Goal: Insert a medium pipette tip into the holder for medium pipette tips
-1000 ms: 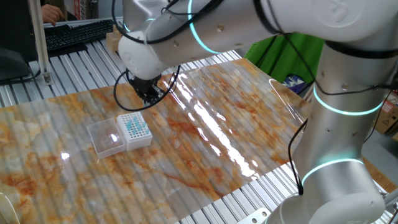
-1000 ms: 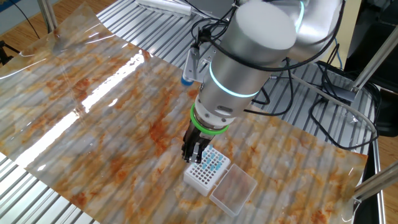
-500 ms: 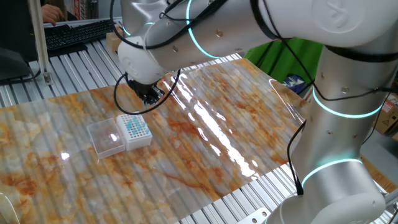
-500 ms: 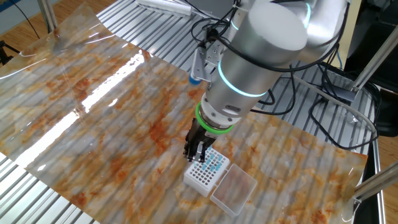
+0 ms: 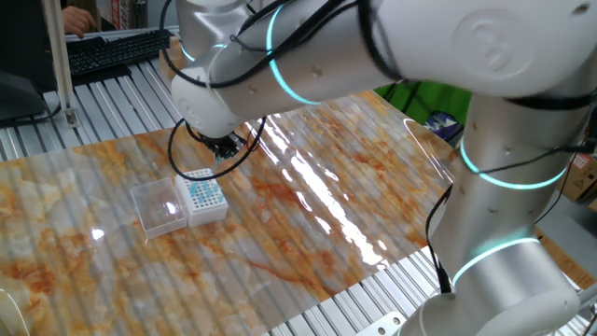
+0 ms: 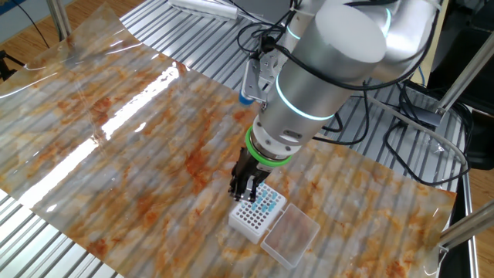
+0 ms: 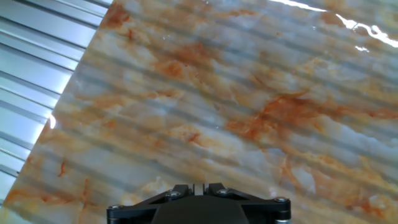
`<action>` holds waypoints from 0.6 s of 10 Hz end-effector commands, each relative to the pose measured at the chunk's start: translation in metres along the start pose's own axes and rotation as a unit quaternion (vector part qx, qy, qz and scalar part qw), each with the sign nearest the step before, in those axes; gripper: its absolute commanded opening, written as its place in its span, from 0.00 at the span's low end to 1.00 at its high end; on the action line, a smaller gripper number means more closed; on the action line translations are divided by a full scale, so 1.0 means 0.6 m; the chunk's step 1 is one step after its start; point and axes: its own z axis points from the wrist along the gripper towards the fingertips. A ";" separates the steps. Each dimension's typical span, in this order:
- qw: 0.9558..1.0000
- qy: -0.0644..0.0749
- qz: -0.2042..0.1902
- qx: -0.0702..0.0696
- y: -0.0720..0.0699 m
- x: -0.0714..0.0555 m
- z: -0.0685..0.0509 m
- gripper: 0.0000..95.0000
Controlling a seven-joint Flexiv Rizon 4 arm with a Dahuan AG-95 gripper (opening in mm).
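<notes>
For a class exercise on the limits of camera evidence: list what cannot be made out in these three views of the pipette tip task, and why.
- Medium pipette tip: too small to see in detail in any view.
- Pincer jaws: dark and blurred in both fixed views; open or shut unclear.
- Gripper's base: cut off by the hand view's bottom edge.
- Holder: outside the hand view entirely.

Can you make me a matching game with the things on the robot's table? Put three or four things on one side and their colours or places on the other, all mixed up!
Things:
1. small white box with a grid of teal-dotted holes
2. clear plastic hinged lid
3. black two-finger gripper
4. orange and white marbled sheet

Places or states:
A. spread flat over the ribbed metal table
B. lying open beside the box
C. hanging just above the box's edge
D. standing on the marbled sheet, top uncovered

Pairs: 1-D, 2-B, 3-C, 4-A
</notes>
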 end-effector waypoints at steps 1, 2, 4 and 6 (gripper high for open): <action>1.000 -0.001 0.000 0.001 -0.002 0.002 -0.001 0.00; 1.000 -0.001 0.000 0.000 -0.002 0.003 -0.001 0.00; 1.000 -0.005 0.001 0.000 -0.003 0.004 0.000 0.00; 1.000 -0.006 0.003 0.001 -0.002 0.006 0.002 0.00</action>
